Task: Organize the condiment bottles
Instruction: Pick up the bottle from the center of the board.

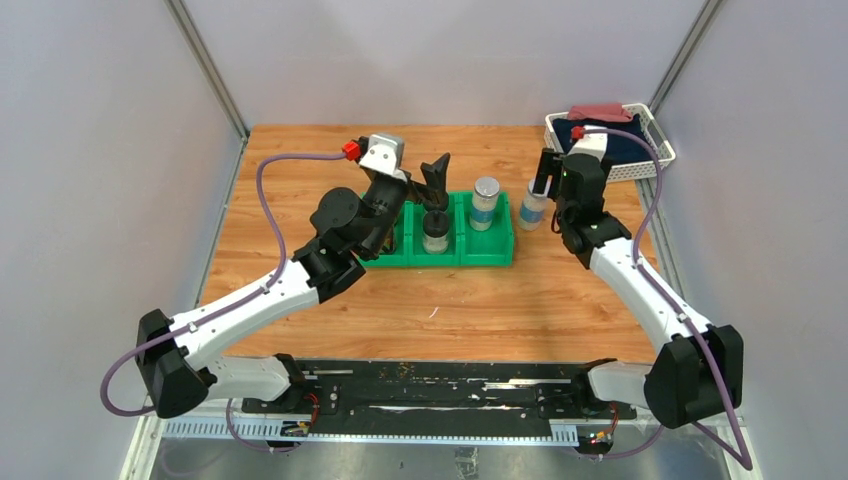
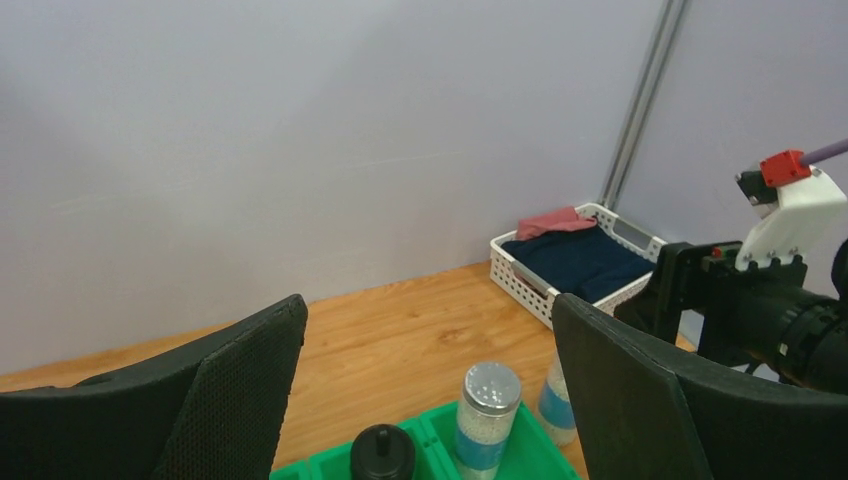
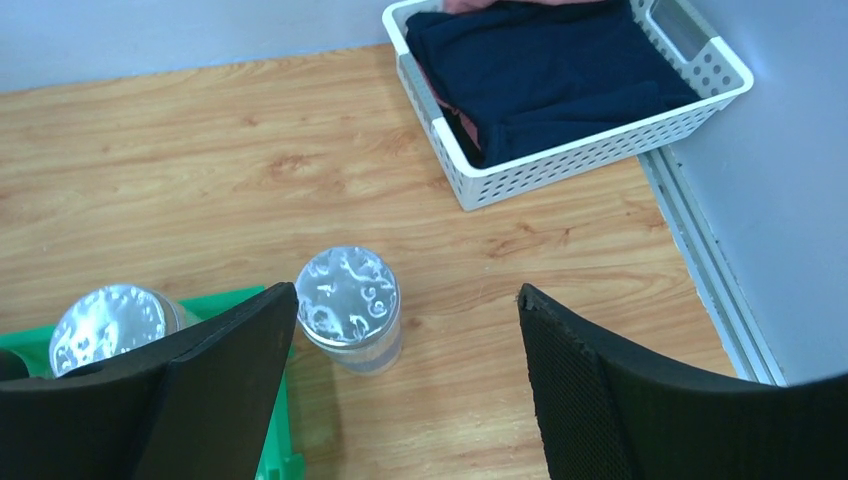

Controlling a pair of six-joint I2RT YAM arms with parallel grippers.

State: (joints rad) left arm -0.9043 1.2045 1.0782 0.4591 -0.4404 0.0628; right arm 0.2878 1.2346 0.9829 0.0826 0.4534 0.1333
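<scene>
The right gripper [image 3: 405, 292] hangs with its fingers spread wide over a silver-lidded shaker [image 3: 349, 297]. That shaker stands on the tabletop [image 3: 200, 170] just outside the right wall of the green bin [image 1: 492, 250], with bare wood between it and the white basket [image 3: 560, 165] in the back corner. The left gripper [image 2: 428, 306], also spread apart, is above the bin's middle compartment, where a black-knobbed bottle [image 2: 381, 452] stands. A second shaker [image 2: 486, 415] stands in the right compartment. The left arm hides the left compartment, so I cannot tell what it holds.
</scene>
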